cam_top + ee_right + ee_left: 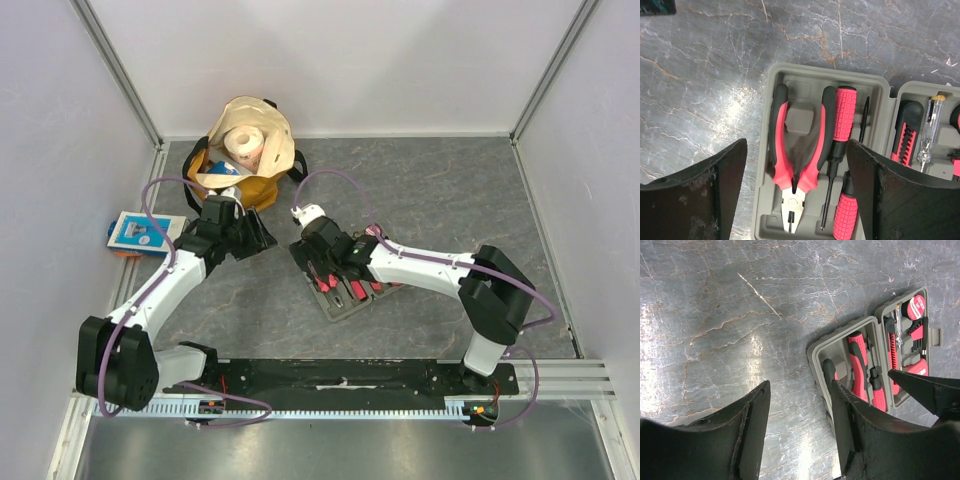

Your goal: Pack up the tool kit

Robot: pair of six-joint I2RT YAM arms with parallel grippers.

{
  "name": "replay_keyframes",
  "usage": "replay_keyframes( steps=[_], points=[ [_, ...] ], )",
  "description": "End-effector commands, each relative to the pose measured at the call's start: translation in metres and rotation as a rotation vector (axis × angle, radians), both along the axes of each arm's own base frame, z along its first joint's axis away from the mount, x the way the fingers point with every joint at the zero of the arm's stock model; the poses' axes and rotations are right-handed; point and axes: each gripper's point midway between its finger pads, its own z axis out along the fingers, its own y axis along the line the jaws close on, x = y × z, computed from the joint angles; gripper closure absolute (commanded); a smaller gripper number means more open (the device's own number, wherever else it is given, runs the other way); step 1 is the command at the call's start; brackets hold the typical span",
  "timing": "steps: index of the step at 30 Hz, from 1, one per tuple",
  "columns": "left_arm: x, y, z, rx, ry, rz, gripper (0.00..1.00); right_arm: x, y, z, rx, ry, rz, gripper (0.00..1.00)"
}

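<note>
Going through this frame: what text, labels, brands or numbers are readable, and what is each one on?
Nothing can be read well enough to quote.
White print on the red face of the tape measure: too blurred to read.
Printed markings on the blue-and-white packet: too small to read.
No lettering shows on the grey case or the pliers.

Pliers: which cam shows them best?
Right wrist: the pliers lie whole in their case slot, head and both handles visible, framed by the open right claw. Left wrist shows only one handle bend behind the left claw. Top external: too small to pick out.
</note>
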Motion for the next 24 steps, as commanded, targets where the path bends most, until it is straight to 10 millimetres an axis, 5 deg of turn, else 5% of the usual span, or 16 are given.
replay_keyframes(
  steps=[1, 11, 16, 20, 24],
  points=[
    [0.006, -0.007, 0.004, -0.045, -0.02, -0.006, 0.42, -0.009, 0.0, -0.02, -0.027, 0.046, 0.039, 0.13],
    [-0.001, -0.023, -0.017, -0.11, 0.059, -0.061, 0.42, -0.024, 0.009, -0.043, -0.021, 0.148, 0.094, 0.18],
    [-0.004, -0.033, -0.031, -0.144, 0.115, -0.094, 0.43, -0.03, 0.014, -0.047, 0.0, 0.187, 0.096, 0.31],
    [-0.005, -0.039, -0.043, -0.166, 0.163, -0.117, 0.44, -0.026, 0.013, -0.042, 0.007, 0.168, 0.07, 0.38],
    [-0.008, -0.046, -0.053, -0.19, 0.207, -0.139, 0.44, -0.018, 0.011, -0.029, 0.016, 0.124, 0.035, 0.34]
  ],
)
